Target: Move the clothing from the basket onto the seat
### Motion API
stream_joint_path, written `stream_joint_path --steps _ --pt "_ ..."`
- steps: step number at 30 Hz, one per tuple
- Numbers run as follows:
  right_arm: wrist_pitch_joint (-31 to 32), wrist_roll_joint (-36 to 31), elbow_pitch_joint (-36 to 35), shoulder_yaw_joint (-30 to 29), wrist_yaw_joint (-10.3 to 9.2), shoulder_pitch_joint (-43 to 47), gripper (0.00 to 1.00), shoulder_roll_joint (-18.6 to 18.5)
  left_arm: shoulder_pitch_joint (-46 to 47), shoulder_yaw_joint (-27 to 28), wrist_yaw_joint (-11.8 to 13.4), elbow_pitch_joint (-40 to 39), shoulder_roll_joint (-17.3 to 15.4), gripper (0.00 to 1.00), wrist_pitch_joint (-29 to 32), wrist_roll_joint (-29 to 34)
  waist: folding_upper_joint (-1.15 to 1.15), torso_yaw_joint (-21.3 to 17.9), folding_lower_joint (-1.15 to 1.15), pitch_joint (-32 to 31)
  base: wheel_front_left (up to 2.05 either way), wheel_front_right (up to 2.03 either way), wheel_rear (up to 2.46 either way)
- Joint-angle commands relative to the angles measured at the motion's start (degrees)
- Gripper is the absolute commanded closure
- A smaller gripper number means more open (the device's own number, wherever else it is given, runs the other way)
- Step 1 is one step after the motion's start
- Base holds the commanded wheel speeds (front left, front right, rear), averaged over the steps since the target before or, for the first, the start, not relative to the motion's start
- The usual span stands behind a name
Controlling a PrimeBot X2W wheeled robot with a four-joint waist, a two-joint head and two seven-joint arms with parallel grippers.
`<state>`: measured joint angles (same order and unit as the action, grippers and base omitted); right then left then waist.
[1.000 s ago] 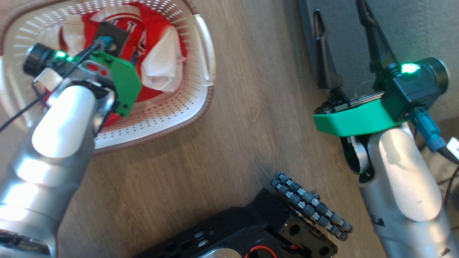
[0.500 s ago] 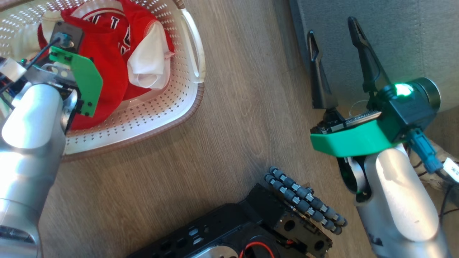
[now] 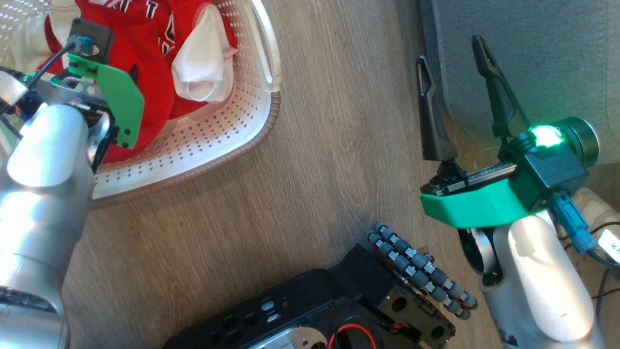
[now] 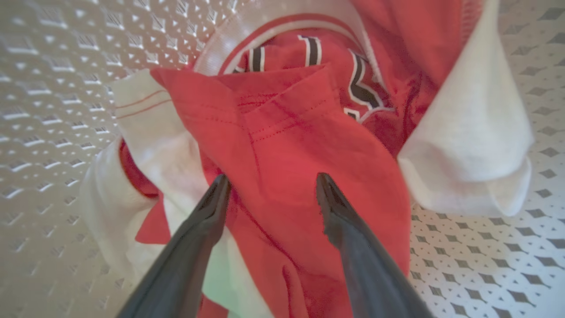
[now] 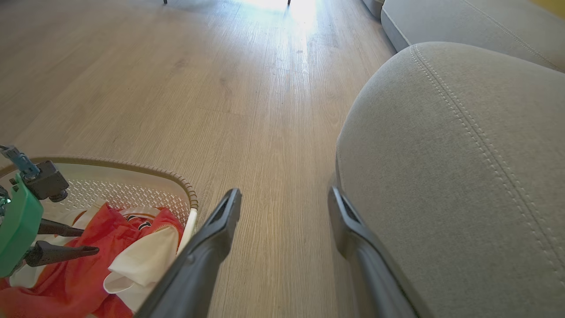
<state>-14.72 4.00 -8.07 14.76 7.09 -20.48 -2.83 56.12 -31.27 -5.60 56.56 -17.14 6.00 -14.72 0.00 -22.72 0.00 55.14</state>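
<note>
The left gripper (image 4: 271, 176) hangs inside the basket (image 3: 218, 140), jaws spread wide above the red-and-white clothing (image 4: 282, 132) heaped there, gripping nothing; the right gripper (image 5: 284, 191), likewise spread and empty, hovers over the wooden floor (image 5: 265, 88) just beside the grey seat (image 5: 441, 154).

**Room setting.** The floor (image 3: 315, 145) is pale wood-grain plank, and in the right wrist view its boards run lengthwise away from the camera. At the far end a patch of bright glare (image 5: 282, 11) lies on the boards. Two thin dark legs (image 5: 289, 1) stand at that patch; the furniture they belong to is cut off. Grey fabric upholstery rises from the floor on the right: the seat (image 5: 463, 176), round-cornered with a double line of pale stitching, and beyond it a second grey cushion (image 5: 468, 24). Behind that cushion is a small yellow surface (image 5: 554, 3) that cannot be identified.
</note>
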Motion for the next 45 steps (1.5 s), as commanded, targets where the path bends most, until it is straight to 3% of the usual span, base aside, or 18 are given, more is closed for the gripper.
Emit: stream_joint_path --steps 1,15,16,17,18,21,22,23,24,35,45 --pt "-0.28 -0.05 -1.59 0.79 0.40 3.36 0.00 -0.05 0.39 0.39 -0.34 -0.33 -0.23 0.00 -0.76 -0.13 0.00 -0.12 0.00 -0.25 0.00 0.00 0.00" --pt "-0.28 -0.21 -2.70 1.07 0.40 4.74 0.00 -0.05 2.28 -1.42 -0.18 4.90 0.17 0.02 -3.80 0.13 0.00 0.62 0.00 -0.02 0.00 0.00 0.00" --pt "-0.28 -0.26 -2.79 1.08 0.40 4.80 0.00 -0.05 2.41 -1.53 -0.22 5.19 0.15 0.29 -4.03 0.11 0.00 0.70 0.00 0.04 0.00 0.00 0.00" --pt "-0.28 -0.30 -2.88 1.08 0.40 4.86 0.00 -0.05 2.52 -1.65 -0.27 5.50 0.18 0.43 -4.24 0.07 0.00 0.78 0.00 0.11 0.00 0.00 0.00" --pt "-0.28 -0.30 -2.94 1.06 0.40 4.91 0.00 -0.05 2.62 -1.77 -0.31 5.80 0.28 0.51 -4.43 0.04 0.00 0.85 0.00 0.16 0.00 0.00 0.00" --pt "-0.28 -0.32 -3.00 0.98 0.40 5.00 0.00 -0.05 2.89 -2.07 -0.35 6.66 0.75 0.55 -4.90 -0.11 0.00 1.04 0.00 0.25 0.00 0.00 0.00" --pt "-0.28 -0.35 -3.01 0.95 0.40 4.99 0.00 -0.05 2.98 -2.15 -0.39 6.91 0.92 0.62 -5.08 -0.21 0.00 1.09 0.00 0.27 0.00 0.00 0.00" --pt "-0.28 -0.36 -3.01 0.93 0.40 4.97 0.00 -0.05 3.07 -2.24 -0.46 7.13 1.10 0.76 -5.30 -0.32 0.00 1.12 0.00 0.29 0.00 0.00 0.00" --pt "-0.28 -0.37 -3.00 0.93 0.40 4.95 0.00 -0.05 3.15 -2.35 -0.55 7.35 1.26 1.00 -5.52 -0.43 0.00 1.15 0.00 0.30 0.00 0.00 0.00" --pt "-0.28 0.45 -1.37 1.31 0.40 2.56 0.00 -0.05 4.58 -2.43 -1.44 6.40 2.47 1.00 -10.11 -2.82 0.00 1.88 0.00 -0.98 0.00 0.00 0.00" --pt "-0.28 -3.70 3.73 -2.20 0.40 0.78 0.00 -0.06 -0.01 -3.17 -1.87 -1.17 3.60 1.00 -17.63 -10.16 0.00 11.67 0.00 -12.52 0.00 0.00 0.00"
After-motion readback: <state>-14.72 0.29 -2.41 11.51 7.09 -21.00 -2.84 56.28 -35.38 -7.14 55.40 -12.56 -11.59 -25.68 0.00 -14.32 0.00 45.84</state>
